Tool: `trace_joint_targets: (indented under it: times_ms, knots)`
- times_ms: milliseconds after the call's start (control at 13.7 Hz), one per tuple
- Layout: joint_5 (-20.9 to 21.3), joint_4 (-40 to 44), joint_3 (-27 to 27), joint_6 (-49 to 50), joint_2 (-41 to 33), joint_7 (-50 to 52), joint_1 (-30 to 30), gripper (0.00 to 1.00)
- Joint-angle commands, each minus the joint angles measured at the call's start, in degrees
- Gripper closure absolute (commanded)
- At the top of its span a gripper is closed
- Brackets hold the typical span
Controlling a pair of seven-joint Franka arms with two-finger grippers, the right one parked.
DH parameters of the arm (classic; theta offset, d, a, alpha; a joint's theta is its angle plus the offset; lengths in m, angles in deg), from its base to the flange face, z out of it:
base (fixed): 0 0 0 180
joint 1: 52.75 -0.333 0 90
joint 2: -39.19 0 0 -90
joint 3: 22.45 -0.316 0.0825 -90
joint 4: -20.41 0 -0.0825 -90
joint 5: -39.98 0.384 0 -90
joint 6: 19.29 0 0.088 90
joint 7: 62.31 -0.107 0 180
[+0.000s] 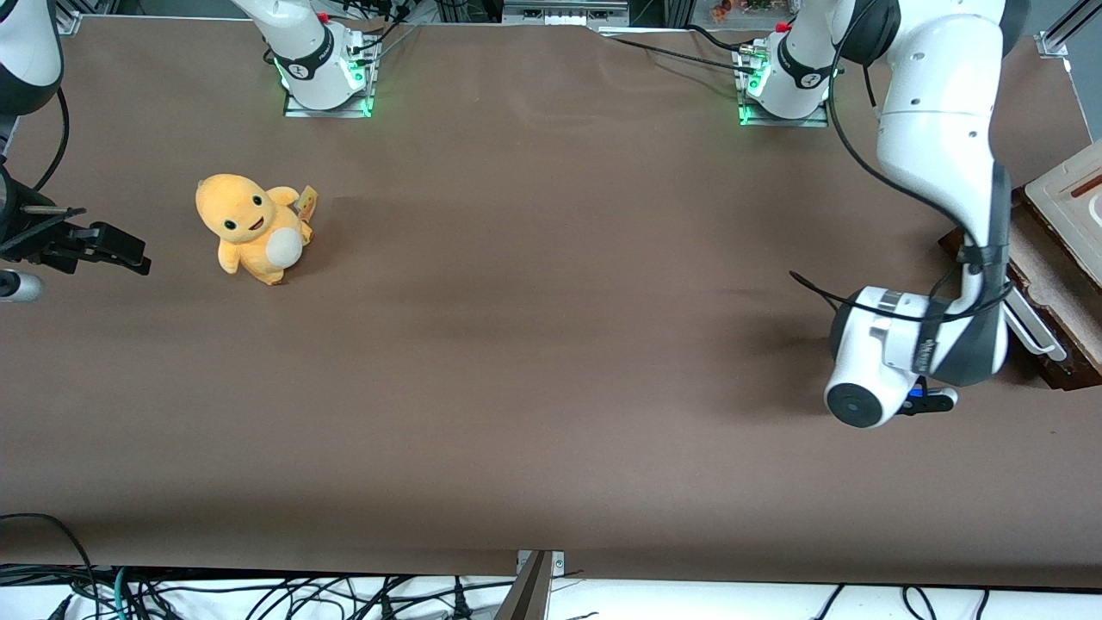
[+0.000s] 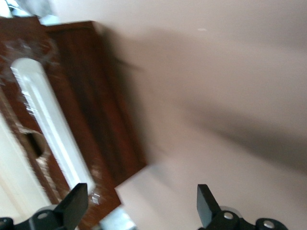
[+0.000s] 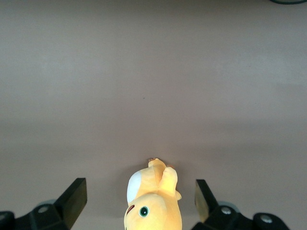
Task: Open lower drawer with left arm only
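The small dark brown cabinet (image 1: 1046, 284) stands at the working arm's end of the table. Its lower drawer front (image 2: 103, 124) carries a long white bar handle (image 2: 50, 127), which also shows in the front view (image 1: 1037, 331). The left arm (image 1: 938, 112) bends down in front of the cabinet, with its wrist low over the table. My left gripper (image 2: 141, 206) is open and empty, just short of the drawer front. One fingertip (image 2: 76, 201) lies near the handle's end, the other (image 2: 204, 203) over the bare mat. In the front view the gripper (image 1: 934, 400) is mostly hidden under the wrist.
A yellow plush toy (image 1: 252, 226) sits on the brown mat (image 1: 551, 344) toward the parked arm's end; it also shows in the right wrist view (image 3: 153, 203). The arm bases (image 1: 783, 86) stand at the table's edge farthest from the front camera. Cables (image 1: 258, 594) hang along the nearest edge.
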Motion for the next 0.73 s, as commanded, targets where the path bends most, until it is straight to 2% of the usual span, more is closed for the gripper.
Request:
trace_joint_targets:
  times_ms: [0,219,365,510,656]
  knots:
    - [-9.53,3.52,-0.03,1.12,-3.19,-1.63,-0.09,0.00]
    - [-19.30,7.04,-0.12,1.03,-5.38,-1.72,-0.70,0.00]
    - [-23.96,8.02,-0.29,0.59,-8.45,-2.06,-1.32,0.00]
    - [-28.88,6.45,-0.55,-0.46,-13.01,-5.30,-2.28,0.00]
    - [-30.23,-1.43,-0.82,-6.23,-19.95,-13.53,-2.99,0.00]
